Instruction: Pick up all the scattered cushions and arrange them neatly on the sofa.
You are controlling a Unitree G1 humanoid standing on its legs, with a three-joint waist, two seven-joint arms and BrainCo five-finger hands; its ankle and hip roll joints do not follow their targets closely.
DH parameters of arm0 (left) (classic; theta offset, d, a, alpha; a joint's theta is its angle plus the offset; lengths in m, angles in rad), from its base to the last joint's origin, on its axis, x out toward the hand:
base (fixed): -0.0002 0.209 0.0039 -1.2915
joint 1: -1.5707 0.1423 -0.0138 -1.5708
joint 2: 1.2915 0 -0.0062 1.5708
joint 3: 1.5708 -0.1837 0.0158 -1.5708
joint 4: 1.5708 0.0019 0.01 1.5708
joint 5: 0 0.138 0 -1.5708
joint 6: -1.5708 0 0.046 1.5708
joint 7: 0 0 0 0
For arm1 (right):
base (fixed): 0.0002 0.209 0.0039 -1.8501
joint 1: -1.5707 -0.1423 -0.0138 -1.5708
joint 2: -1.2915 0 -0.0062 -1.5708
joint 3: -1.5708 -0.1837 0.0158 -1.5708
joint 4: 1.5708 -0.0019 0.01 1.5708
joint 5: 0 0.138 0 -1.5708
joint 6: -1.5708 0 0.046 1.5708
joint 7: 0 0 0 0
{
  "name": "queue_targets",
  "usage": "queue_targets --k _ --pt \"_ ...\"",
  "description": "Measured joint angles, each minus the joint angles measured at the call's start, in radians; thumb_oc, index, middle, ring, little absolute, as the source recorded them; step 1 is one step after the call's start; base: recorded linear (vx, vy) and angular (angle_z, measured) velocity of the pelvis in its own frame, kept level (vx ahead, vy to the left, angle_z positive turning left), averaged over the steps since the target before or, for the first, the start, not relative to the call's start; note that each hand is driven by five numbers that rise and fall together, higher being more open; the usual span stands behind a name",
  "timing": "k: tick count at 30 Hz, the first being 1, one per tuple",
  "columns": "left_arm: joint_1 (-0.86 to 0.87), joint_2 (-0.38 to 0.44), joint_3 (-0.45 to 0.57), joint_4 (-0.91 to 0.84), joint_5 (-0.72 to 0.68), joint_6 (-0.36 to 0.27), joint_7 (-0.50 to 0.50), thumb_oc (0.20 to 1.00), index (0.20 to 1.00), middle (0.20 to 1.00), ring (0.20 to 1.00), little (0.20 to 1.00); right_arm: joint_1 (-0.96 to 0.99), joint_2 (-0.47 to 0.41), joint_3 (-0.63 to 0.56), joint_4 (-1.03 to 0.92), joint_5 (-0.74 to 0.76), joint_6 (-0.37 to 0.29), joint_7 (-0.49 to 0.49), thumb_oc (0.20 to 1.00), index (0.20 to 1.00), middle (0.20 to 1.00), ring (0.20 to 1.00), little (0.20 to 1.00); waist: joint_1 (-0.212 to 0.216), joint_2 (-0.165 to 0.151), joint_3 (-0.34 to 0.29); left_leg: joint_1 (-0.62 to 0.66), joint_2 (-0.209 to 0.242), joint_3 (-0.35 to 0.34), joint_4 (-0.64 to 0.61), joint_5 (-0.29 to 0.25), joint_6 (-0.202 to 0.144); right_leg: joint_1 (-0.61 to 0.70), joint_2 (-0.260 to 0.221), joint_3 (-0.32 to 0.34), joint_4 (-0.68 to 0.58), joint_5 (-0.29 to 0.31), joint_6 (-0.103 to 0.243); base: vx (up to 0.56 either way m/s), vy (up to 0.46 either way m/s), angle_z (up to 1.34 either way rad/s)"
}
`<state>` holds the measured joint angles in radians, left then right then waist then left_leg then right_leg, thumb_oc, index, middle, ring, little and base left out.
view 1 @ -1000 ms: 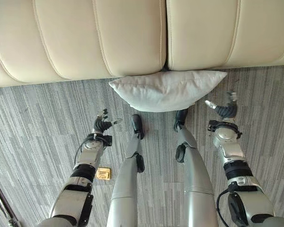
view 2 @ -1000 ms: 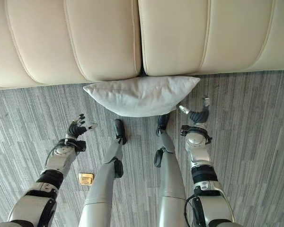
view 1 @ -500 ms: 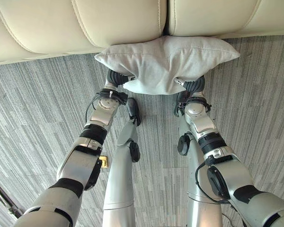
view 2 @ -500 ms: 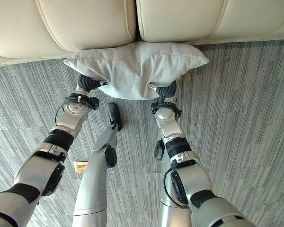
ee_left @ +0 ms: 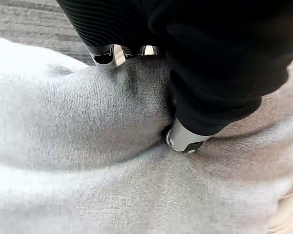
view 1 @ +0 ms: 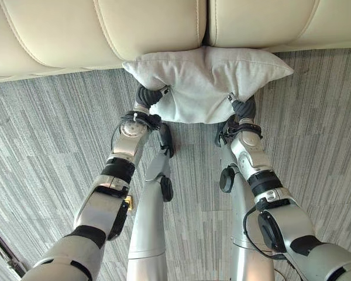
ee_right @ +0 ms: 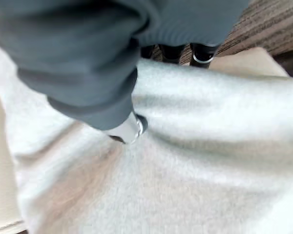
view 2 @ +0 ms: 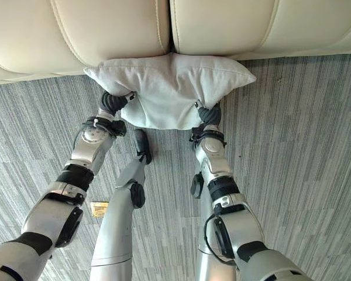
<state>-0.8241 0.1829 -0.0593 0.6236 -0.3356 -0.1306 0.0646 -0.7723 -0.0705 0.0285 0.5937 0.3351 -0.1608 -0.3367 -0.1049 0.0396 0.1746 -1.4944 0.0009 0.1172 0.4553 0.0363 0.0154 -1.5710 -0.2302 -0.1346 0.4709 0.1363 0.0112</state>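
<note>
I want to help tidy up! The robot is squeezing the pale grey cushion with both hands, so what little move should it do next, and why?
Probably lift it straight up. The left hand and right hand each pinch a lower side of the pale grey fabric cushion, which sits low against the front of the cream leather sofa, above the grey striped carpet. It needs raising to reach the seat.

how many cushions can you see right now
1: a light grey cushion against the cream sofa's front edge, gripped by the left hand and right hand at its lower corners. Others may lie beyond these views.
</note>
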Motion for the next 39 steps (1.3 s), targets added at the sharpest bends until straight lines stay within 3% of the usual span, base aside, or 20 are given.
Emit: queue_targets --k 4,8,11,12,18,20,24,26,27,33,35,36,37,39 --pt "0.092 -0.038 0.025 -0.066 -0.006 0.004 0.000 0.200 0.200 0.200 0.200 0.200 0.110 0.038 0.000 -0.079 0.000 -0.008 0.000 0.200 0.200 0.200 0.200 0.200 -0.016 -0.003 0.001 0.098 -0.006 -0.002 -0.047 0.025 -0.001 0.087 -0.002 -0.004 -0.009 -0.011 0.004 -0.03 -0.028 0.06" --pt "0.280 -0.050 0.023 -0.263 0.003 0.017 -0.007 0.200 0.200 0.200 0.200 0.200 0.293 0.031 0.049 -0.254 -0.007 -0.006 0.015 0.200 0.200 0.200 0.200 0.200 -0.045 -0.012 0.003 0.264 -0.014 -0.030 -0.090 0.020 -0.001 0.248 -0.004 -0.027 -0.007 -0.057 0.010 -0.01 -0.076 0.07" --pt "0.361 -0.046 0.020 -0.364 0.012 0.049 -0.007 0.200 0.200 0.200 0.200 0.200 0.403 -0.020 0.098 -0.382 -0.012 0.000 0.026 0.200 0.200 0.200 0.200 0.200 -0.038 -0.030 -0.001 0.440 -0.012 -0.053 -0.169 0.016 -0.026 0.419 0.002 -0.053 -0.055 -0.075 0.016 0.05 -0.083 0.02" --pt "0.433 -0.048 0.021 -0.456 0.019 0.051 -0.006 0.200 0.200 0.200 0.200 0.200 0.460 -0.040 0.124 -0.469 -0.029 -0.005 0.042 0.200 0.200 0.200 0.200 0.200 -0.037 -0.039 -0.003 0.555 -0.003 -0.054 -0.211 0.025 -0.022 0.534 0.017 -0.061 -0.098 -0.073 0.014 0.08 -0.068 -0.11" --pt "0.525 -0.075 0.020 -0.596 0.057 0.079 0.025 0.200 0.200 0.200 0.200 0.200 0.500 -0.052 0.120 -0.576 -0.045 0.007 0.067 0.200 0.200 0.200 0.200 0.200 -0.024 -0.067 -0.037 0.834 0.015 -0.056 -0.306 0.018 -0.029 0.810 0.045 -0.088 -0.176 -0.079 0.008 0.15 -0.073 -0.05" --pt "0.563 -0.089 0.020 -0.615 0.081 0.083 0.048 0.200 0.200 0.200 0.200 0.200 0.525 -0.052 0.121 -0.605 -0.056 0.016 0.091 0.200 0.200 0.200 0.200 0.200 -0.011 -0.073 -0.075 0.938 0.022 -0.055 -0.356 0.018 -0.030 0.913 0.059 -0.093 -0.227 -0.081 0.010 0.15 -0.068 -0.09" --pt "0.608 -0.101 0.019 -0.694 0.082 0.127 0.078 0.200 0.200 0.200 0.200 0.200 0.553 -0.054 0.121 -0.669 -0.064 0.050 0.103 0.200 0.200 0.200 0.200 0.200 -0.005 -0.073 -0.083 1.083 0.035 -0.060 -0.410 0.024 -0.038 1.087 0.081 -0.116 -0.324 -0.062 0.018 0.17 -0.087 0.01" --pt "0.724 -0.101 0.003 -0.773 0.082 0.143 0.099 0.200 0.200 0.200 0.200 0.200 0.604 -0.052 0.141 -0.720 -0.082 0.076 0.114 0.200 0.200 0.200 0.200 0.200 0.004 -0.072 -0.119 1.216 0.045 -0.055 -0.468 0.023 -0.040 1.230 0.106 -0.119 -0.408 -0.055 0.021 0.19 -0.105 -0.09" --pt "0.766 -0.102 -0.016 -0.782 0.082 0.144 0.104 0.200 0.200 0.200 0.200 0.200 0.645 -0.052 0.147 -0.740 -0.085 0.074 0.122 0.200 0.200 0.200 0.200 0.200 0.016 -0.070 -0.169 1.238 0.050 -0.054 -0.491 0.024 -0.041 1.252 0.116 -0.119 -0.435 -0.054 0.021 0.28 -0.194 -0.05" --pt "0.801 -0.085 -0.019 -0.789 0.107 0.202 0.112 0.200 0.200 0.200 0.200 0.200 0.649 -0.066 0.157 -0.765 -0.120 0.102 0.139 0.200 0.200 0.200 0.200 0.200 0.037 -0.074 -0.224 1.387 0.069 -0.050 -0.536 0.027 -0.059 1.430 0.153 -0.111 -0.544 -0.034 0.022 0.13 -0.141 -0.03" --pt "0.803 -0.090 -0.019 -0.789 0.121 0.225 0.112 0.200 0.200 0.200 0.200 0.200 0.646 -0.071 0.157 -0.769 -0.121 0.112 0.140 0.200 0.200 0.200 0.200 0.200 0.039 -0.079 -0.226 1.395 0.075 -0.049 -0.517 0.025 -0.064 1.449 0.158 -0.106 -0.553 -0.027 0.014 0.09 -0.236 -0.04" --pt "0.802 -0.088 -0.019 -0.787 0.120 0.230 0.112 0.200 0.200 0.200 0.200 0.200 0.642 -0.072 0.157 -0.765 -0.122 0.113 0.141 0.200 0.200 0.200 0.200 0.200 0.040 -0.086 -0.223 1.373 0.076 -0.052 -0.450 0.009 -0.091 1.450 0.165 -0.095 -0.540 -0.046 0.005 0.03 -0.215 -0.02" --pt "0.800 -0.085 -0.017 -0.779 0.120 0.235 0.112 0.200 0.200 0.200 0.200 0.200 0.635 -0.065 0.157 -0.758 -0.127 0.118 0.141 0.200 0.200 0.200 0.200 0.200 0.046 -0.110 -0.213 1.300 0.066 -0.061 -0.279 -0.021 -0.121 1.451 0.155 -0.077 -0.526 -0.060 -0.011 0.00 -0.139 -0.13" --pt "0.788 -0.086 -0.016 -0.751 0.120 0.241 0.112 0.200 0.200 0.200 0.200 0.200 0.608 -0.071 0.156 -0.741 -0.139 0.125 0.144 0.200 0.200 0.200 0.200 0.200 0.068 -0.132 -0.192 1.157 0.061 -0.115 0.036 -0.020 -0.144 1.425 0.144 -0.022 -0.450 -0.098 -0.029 0.00 -0.044 -0.23"
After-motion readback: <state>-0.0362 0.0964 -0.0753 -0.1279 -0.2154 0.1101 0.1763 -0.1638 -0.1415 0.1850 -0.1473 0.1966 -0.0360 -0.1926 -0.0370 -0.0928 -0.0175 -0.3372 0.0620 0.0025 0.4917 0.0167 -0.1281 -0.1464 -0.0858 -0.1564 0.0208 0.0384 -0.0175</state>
